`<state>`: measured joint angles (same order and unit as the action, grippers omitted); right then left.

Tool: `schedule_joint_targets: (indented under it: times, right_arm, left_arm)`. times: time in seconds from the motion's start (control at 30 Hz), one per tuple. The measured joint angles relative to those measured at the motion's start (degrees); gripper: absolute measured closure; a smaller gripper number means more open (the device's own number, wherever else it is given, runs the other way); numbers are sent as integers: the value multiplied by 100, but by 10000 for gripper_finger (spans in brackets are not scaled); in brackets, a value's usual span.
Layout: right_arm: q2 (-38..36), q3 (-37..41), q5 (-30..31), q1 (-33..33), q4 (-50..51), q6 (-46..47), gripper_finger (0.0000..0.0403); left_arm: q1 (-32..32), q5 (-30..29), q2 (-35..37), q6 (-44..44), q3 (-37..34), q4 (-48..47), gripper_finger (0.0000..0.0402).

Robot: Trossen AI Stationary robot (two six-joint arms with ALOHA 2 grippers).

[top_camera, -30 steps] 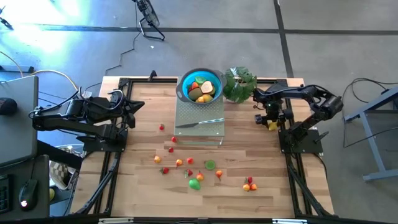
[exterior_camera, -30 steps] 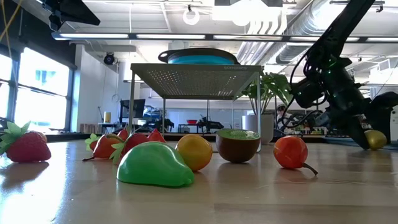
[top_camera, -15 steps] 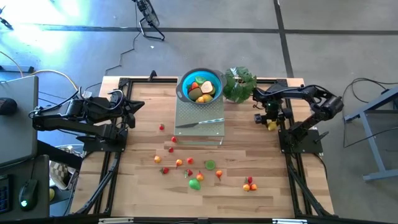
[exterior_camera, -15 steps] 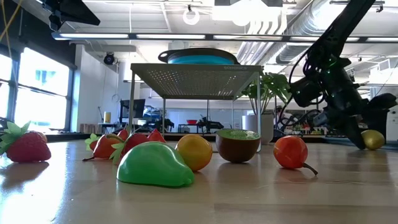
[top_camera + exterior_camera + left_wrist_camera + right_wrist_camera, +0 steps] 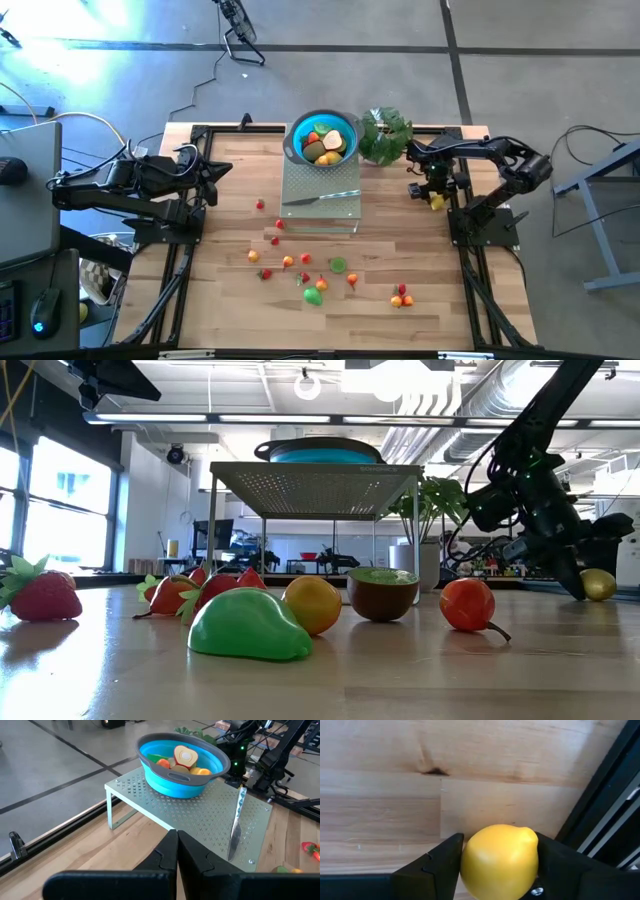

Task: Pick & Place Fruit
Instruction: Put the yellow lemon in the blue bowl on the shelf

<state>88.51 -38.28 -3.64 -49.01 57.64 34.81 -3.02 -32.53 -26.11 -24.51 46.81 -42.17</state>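
Pale wooden table (image 5: 400, 230) carries scattered toy fruit (image 5: 313, 296) near its front. By its right edge, the right gripper (image 5: 436, 198) has its jaws around a smooth yellow lemon (image 5: 500, 861). The left gripper (image 5: 176, 851) waits at left, jaws pressed together.

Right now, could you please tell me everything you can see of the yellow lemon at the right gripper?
The lemon is a small, smooth, matte yellow toy fruit, plastic by its look, rounded with a slight nub at one end. It sits between the two dark fingers of the right gripper, which flank it closely on both sides. It is low over the wooden table, near the right edge, beside the black frame rail and well to the right of the metal shelf. Whether it rests on the wood cannot be told.
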Motion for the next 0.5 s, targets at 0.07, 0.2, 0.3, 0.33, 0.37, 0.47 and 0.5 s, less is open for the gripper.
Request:
schedule_joint_targets:
  times: [0.07, 0.2, 0.3, 0.33, 0.37, 0.47, 0.5]
  right_arm:
    - [0, -2, -2, 0, 7, -3, 194]
    - [0, -2, -4, 0, 16, -33, 192]
    - [0, -2, 22, 0, 31, -40, 183]
    - [0, -2, 22, 0, 37, -55, 183]
    - [0, -2, 20, 0, 40, -64, 184]
    - [0, -2, 23, 0, 50, -149, 198]
    - [0, -3, 24, 0, 55, -167, 200]
  left_arm:
    - [2, 0, 0, 0, 0, 0, 398]
    - [2, 0, 0, 0, 0, 0, 398]
    - [0, 0, 0, 0, 0, 0, 398]
    - [2, 0, 0, 0, 0, 0, 398]
    - [2, 0, 0, 0, 0, 0, 398]
    - [1, 0, 1, 0, 0, 0, 398]
    - [1, -1, 0, 0, 0, 0, 398]
